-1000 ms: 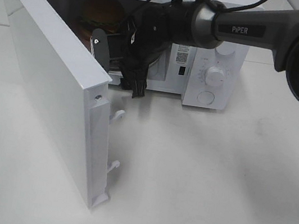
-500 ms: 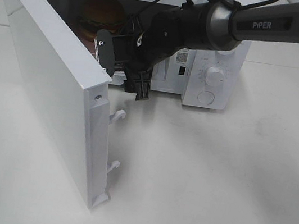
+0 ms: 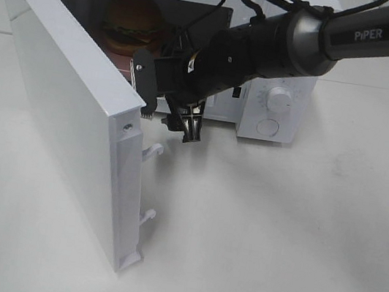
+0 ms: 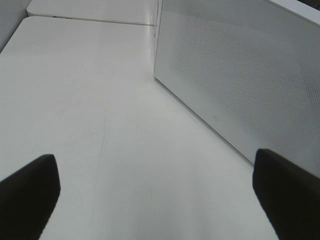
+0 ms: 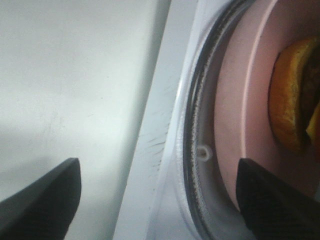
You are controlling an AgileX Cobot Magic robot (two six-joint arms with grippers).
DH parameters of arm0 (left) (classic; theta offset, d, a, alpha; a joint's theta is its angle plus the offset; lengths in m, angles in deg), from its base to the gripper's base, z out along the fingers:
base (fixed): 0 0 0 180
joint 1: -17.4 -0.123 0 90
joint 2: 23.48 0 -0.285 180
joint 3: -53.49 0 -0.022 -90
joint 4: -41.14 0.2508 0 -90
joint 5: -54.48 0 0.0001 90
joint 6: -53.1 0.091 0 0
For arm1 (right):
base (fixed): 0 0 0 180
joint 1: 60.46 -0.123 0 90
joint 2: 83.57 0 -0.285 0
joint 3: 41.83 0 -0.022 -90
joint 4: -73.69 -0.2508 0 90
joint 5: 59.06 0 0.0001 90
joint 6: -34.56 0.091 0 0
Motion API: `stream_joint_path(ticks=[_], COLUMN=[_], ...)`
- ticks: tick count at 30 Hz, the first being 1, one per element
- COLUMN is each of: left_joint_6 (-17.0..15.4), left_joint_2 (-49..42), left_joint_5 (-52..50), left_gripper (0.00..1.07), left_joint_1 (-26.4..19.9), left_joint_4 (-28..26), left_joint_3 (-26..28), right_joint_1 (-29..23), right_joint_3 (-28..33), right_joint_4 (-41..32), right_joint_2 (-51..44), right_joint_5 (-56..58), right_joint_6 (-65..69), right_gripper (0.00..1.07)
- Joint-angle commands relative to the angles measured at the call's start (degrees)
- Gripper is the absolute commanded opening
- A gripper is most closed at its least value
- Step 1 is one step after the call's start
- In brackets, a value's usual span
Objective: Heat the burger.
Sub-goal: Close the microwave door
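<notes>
Exterior high: burger [image 3: 131,21] inside microwave [image 3: 286,127] for heating, door [image 3: 54,94] open; right claw [image 3: 168,108] released, empty, at opening; left claw [image 4: 160,195] released.

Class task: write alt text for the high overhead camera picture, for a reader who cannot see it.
A burger sits inside a white microwave whose door stands wide open. The right arm's open tool hangs at the oven's mouth, holding nothing, above a white table.

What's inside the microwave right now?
The burger sits on a pink plate inside the microwave. From above, the open door and right gripper hide its base and most of the plate.
</notes>
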Motion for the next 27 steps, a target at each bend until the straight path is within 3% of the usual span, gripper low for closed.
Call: stream_joint_path(ticks=[1,27], left_joint_6=[-0.2,-0.2], left_joint_2=[-1.0,-1.0], left_joint_5=[0.1,0.1], left_gripper=[1.0,1.0], left_joint_1=[-0.1,-0.1], left_joint_4=[-0.1,-0.1], left_joint_3=[-0.1,-0.1], right_joint_1=[0.1,0.1], right_joint_3=[1.8,13.6], right_joint_4=[-0.1,-1.8], right_joint_2=[-1.9,-10.2], right_joint_5=[-2.2,-7.1], right_joint_6=[0.1,0.8], right_gripper=[0.76,0.76])
